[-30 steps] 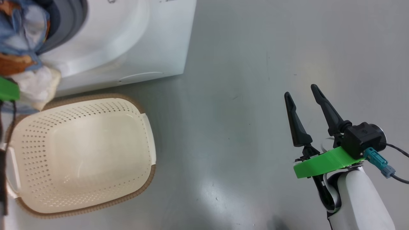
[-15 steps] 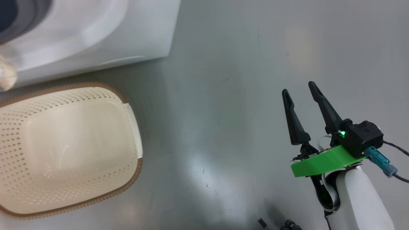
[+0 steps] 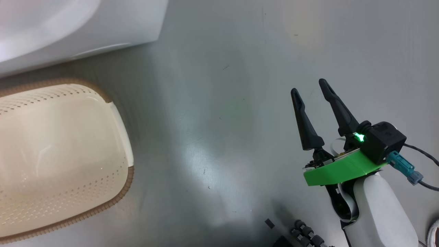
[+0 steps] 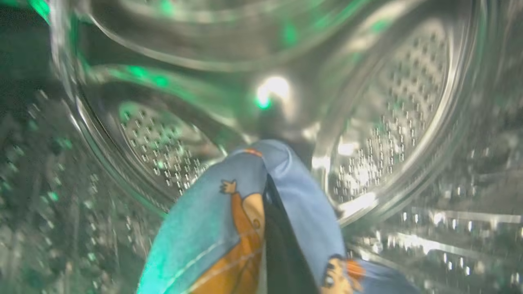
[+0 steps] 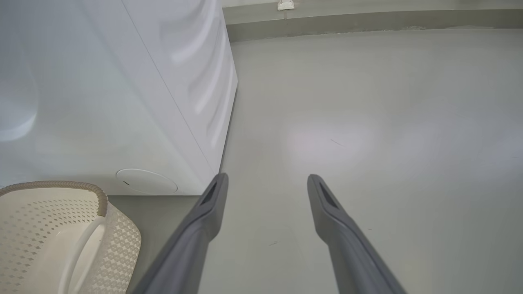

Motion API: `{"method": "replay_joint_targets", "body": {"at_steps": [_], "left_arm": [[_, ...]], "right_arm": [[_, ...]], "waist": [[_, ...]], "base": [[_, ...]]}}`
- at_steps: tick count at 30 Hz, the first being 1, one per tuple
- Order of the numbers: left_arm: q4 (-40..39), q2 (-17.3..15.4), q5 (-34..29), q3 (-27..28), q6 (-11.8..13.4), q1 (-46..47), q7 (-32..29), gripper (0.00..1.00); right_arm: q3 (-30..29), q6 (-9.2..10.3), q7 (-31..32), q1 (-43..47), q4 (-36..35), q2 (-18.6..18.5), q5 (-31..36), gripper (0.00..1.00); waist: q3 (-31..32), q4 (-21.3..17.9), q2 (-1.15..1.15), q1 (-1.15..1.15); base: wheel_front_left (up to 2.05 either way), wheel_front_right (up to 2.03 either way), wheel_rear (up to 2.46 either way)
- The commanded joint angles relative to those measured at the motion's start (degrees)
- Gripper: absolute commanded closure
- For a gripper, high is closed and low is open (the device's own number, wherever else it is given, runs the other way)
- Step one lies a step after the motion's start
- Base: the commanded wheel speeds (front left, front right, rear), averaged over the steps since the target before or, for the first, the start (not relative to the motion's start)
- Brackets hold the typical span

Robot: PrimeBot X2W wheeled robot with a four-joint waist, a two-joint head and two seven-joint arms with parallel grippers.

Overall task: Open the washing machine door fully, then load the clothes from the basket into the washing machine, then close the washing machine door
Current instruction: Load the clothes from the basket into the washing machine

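In the left wrist view my left gripper (image 4: 267, 183) is inside the steel perforated drum (image 4: 408, 102) of the washing machine. It is shut on the clothes (image 4: 212, 228), light blue fabric with orange cartoon figures that wraps around the dark fingers. The head view has the machine's white lower front (image 3: 103, 31) at the top left. Below it stands the cream basket (image 3: 61, 144), with nothing in the part I see. My right gripper (image 3: 310, 87) hovers over the grey floor to the right, open and holding nothing. The basket's rim (image 5: 61, 185) sits left of my right gripper (image 5: 267, 181). The washing machine door is out of view.
Bare grey floor (image 3: 219, 113) stretches between the basket and my right arm. Dark parts of my base (image 3: 301, 235) show at the bottom edge. The machine's white side panel (image 5: 184, 81) stands left of the right fingers, and a wall skirting (image 5: 367, 20) runs at the far end.
The head camera has swung right, so the machine and basket slid left in its picture. The clothes bundle at the drum mouth passed out of that view. The right gripper stays open.
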State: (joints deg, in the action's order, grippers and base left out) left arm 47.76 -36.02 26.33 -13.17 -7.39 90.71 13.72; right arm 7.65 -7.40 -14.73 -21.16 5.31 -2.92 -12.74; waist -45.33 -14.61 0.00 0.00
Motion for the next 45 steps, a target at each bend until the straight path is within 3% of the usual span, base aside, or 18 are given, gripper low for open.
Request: {"method": "replay_joint_targets", "body": {"at_steps": [1, 6, 14, 16, 17, 26, 36, 45], "left_arm": [[0.67, -2.26, -0.62, -0.75, -0.03, -0.28, 0.33, 1.0], [6.27, 0.08, 1.14, -7.49, -0.08, -0.63, -1.66, 1.0], [10.6, -0.8, 3.93, -13.23, -0.09, 2.2, -2.77, 0.98], [12.04, -1.05, 4.23, -13.5, -0.09, 3.19, -2.18, 0.05], [12.61, -0.93, 4.47, -13.9, -0.09, 3.49, -2.24, 0.0], [15.09, -0.42, 7.23, -17.02, -0.09, 3.02, -0.6, 0.0], [14.5, 1.67, 9.0, -19.64, -0.1, -3.55, 1.08, 0.0], [8.67, 4.08, 8.87, -18.01, -0.04, -11.89, 1.26, 0.0]], "right_arm": [[1.4, -0.09, -0.27, 1.13, -1.21, 0.04, -0.29, 0.0], [1.42, -0.09, -0.27, 0.79, -1.04, 0.04, -0.32, 0.0], [1.92, -0.09, -0.27, 0.12, -0.83, 0.04, -0.38, 0.0], [2.02, -0.09, -0.27, 0.02, -0.71, 0.04, -0.52, 0.0], [2.03, -0.09, -0.27, -0.01, -0.66, 0.04, -0.6, 0.0], [1.4, -0.09, -0.27, -0.27, -0.35, 0.04, -0.37, 0.0], [-0.13, -0.09, -0.27, 0.37, 0.02, 0.04, 1.78, 0.0], [-1.81, -0.09, -0.27, 1.54, 0.34, 0.04, 4.0, 0.0]], "waist": [[-0.61, -0.47, 0.0, 0.0], [-0.93, -0.23, 0.0, 0.0], [-1.24, -0.61, 0.0, 0.0], [-1.26, -0.79, 0.0, 0.0], [-1.23, -0.83, 0.0, 0.0], [0.03, -0.13, 0.0, 0.0], [3.68, 3.43, 0.0, 0.0], [7.19, 7.05, 0.0, 0.0]], "base": [[0.0, 0.0, 0.0], [0.0, 0.0, 0.0], [0.0, 0.0, 0.0], [0.0, 0.0, 0.0], [0.0, 0.0, 0.0], [0.0, 0.0, 0.0], [0.0, 0.0, 0.0], [0.0, 0.0, 0.0]]}}
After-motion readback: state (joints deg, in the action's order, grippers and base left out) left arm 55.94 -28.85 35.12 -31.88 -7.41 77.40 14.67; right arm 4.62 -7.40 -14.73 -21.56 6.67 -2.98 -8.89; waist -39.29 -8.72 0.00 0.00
